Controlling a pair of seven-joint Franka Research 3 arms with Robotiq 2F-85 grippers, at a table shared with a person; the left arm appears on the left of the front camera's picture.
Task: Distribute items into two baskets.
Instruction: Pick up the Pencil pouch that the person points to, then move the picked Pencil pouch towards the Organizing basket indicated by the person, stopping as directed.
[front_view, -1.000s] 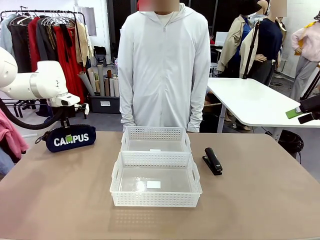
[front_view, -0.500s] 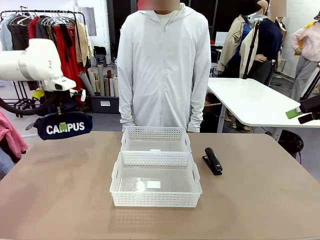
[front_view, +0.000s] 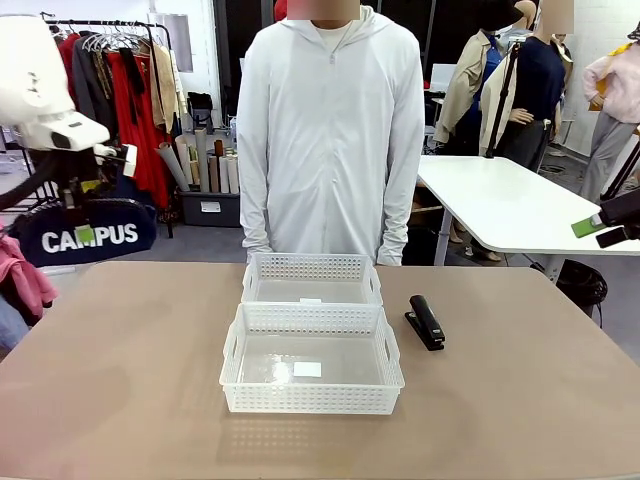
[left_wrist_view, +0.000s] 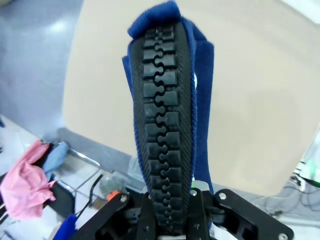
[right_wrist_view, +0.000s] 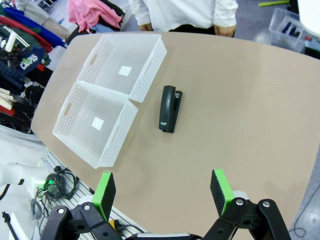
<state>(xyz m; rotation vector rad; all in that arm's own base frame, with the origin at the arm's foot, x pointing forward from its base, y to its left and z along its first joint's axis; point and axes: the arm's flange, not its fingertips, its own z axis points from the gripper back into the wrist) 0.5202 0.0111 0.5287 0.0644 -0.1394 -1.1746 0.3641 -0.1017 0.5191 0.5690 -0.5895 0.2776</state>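
Nearby, stapler (front_view: 425, 321) beside both baskets (front_view: 310, 398).

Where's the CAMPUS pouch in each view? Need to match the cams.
Front view: pouch at far left, held above the table by the left gripper, lettering facing the camera.
Left wrist view: centre, zip edge running up from the fingers.
Right wrist view: small navy shape with white letters at the left edge, left of the baskets; likely it.
Shared landmark: the tan table top.
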